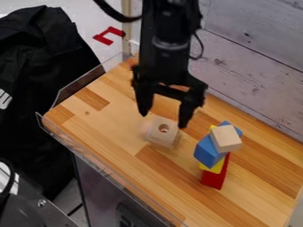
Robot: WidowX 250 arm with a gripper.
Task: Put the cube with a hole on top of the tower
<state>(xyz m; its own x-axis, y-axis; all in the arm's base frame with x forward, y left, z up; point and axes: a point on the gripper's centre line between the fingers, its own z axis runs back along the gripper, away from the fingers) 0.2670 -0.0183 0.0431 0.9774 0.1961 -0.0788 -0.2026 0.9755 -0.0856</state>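
The cube with a hole [168, 136] lies midway between the table's [114, 129] clear-railed edge and its wall-side edge. Above it hangs the gripper [165, 119], fingers apart. Farther from the table's left corner stands the tower [209, 151], its blocks turned unevenly, a plain wooden cube [226, 138] on top. An off-centre release or a brushing finger could topple it. White print [5, 99] marks the black cloth [41, 53]; I cannot read it.

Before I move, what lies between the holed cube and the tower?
Nothing on the tabletop: in the camera view, the stretch from the holed cube to the tower is bare wood.
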